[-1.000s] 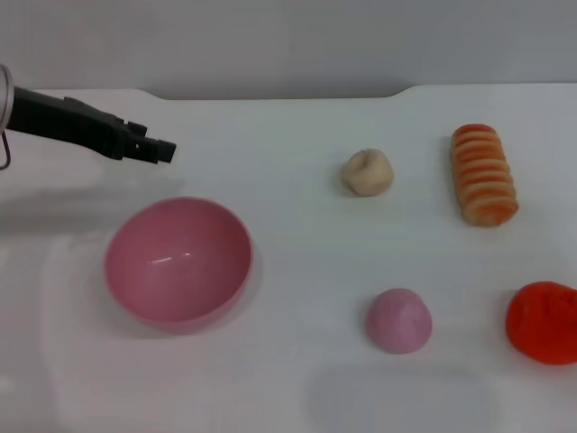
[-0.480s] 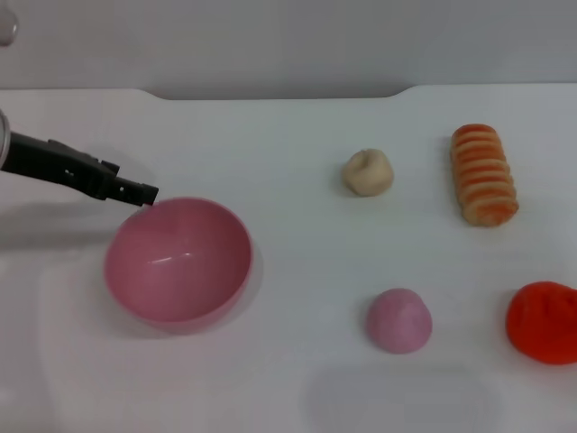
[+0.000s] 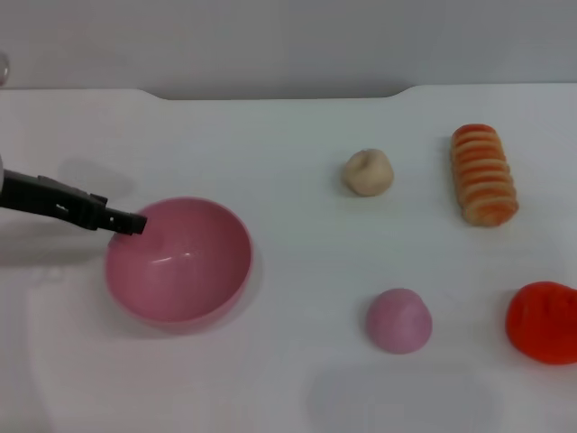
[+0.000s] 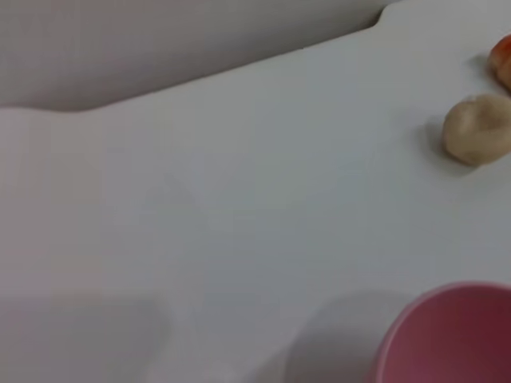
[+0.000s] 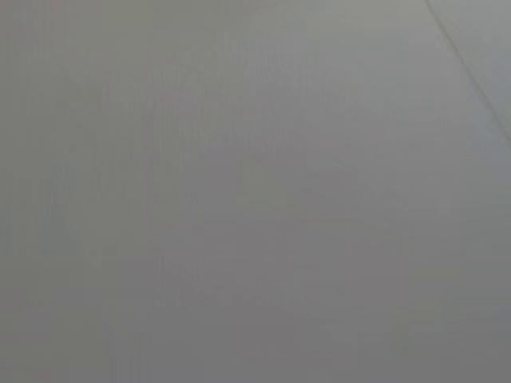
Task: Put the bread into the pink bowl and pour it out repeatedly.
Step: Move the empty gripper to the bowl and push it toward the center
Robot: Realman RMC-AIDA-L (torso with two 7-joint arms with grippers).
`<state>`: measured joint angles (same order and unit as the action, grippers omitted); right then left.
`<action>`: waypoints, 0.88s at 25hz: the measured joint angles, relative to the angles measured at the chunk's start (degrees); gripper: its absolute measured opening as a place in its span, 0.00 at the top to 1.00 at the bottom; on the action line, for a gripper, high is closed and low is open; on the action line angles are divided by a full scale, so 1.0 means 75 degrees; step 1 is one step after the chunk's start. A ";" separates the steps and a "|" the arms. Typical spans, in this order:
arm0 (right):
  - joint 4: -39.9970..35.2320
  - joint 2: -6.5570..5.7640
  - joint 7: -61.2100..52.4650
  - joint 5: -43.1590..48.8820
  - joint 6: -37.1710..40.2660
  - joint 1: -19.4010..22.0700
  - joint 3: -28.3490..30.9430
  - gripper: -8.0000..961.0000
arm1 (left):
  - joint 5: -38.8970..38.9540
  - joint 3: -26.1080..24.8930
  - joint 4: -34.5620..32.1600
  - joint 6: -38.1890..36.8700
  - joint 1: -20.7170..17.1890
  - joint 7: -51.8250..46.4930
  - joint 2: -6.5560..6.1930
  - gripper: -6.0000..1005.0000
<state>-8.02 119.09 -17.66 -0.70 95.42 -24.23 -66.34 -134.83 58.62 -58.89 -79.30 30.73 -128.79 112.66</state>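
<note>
Left gripper at bowl rim; bread not yet loaded.

Item one: my left gripper has dropped over the last second from above the far-left table to the bowl's left rim, tip just over the edge (whether its fingers are apart or together, I cannot tell). I read this as reaching to take hold of the bowl. Item two: bowl, empty, upright, left of centre. Item three: bread, far right, well apart from the bowl, lying flat, untouched. Also present: beige bun, pink lump, red lump. Right arm out of view.
</note>
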 joint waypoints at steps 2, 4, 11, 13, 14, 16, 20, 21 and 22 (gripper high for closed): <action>-0.0028 0.0000 0.0000 0.0000 0.0006 -0.0012 -0.0009 0.28 | 0.0000 0.0069 0.0083 0.0039 -0.0038 0.0014 0.0009 0.21; -0.0054 0.0000 0.0000 0.0000 0.0010 -0.0023 -0.0027 0.28 | -0.0035 0.0112 0.0164 0.0065 -0.0057 0.0022 0.0036 0.21; -0.0068 0.0000 0.0000 0.0000 0.0020 -0.0081 -0.0063 0.28 | -0.0651 0.0113 0.0213 0.0202 -0.0065 0.0026 0.0299 0.21; -0.0068 0.0000 0.0000 0.0000 0.0023 -0.0094 -0.0070 0.28 | -0.0771 0.0113 0.0213 0.0263 -0.0061 0.0024 0.0350 0.21; -0.0068 0.0000 0.0000 0.0000 0.0025 -0.0096 -0.0071 0.28 | -0.0823 0.0114 0.0213 0.0304 -0.0060 0.0012 0.0366 0.21; -0.0068 0.0000 0.0000 0.0000 0.0036 -0.0101 -0.0071 0.28 | -0.0907 0.0114 0.0213 0.0395 -0.0063 -0.0031 0.0388 0.21; -0.0067 0.0000 0.0000 0.0000 0.0050 -0.0101 -0.0070 0.28 | -0.0925 0.0115 0.0213 0.0424 -0.0065 -0.0041 0.0392 0.21; -0.0067 0.0000 0.0000 0.0000 0.0051 -0.0101 -0.0070 0.28 | -0.0952 0.0107 0.0212 0.0454 -0.0069 -0.0057 0.0399 0.21; -0.0067 0.0000 0.0000 0.0000 0.0051 -0.0101 -0.0068 0.28 | -0.0964 0.0077 0.0214 0.0461 -0.0054 -0.0079 0.0399 0.21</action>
<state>-8.52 119.09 -17.66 -0.70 95.80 -24.99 -66.85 -142.06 59.19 -57.29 -75.85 30.32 -129.38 115.66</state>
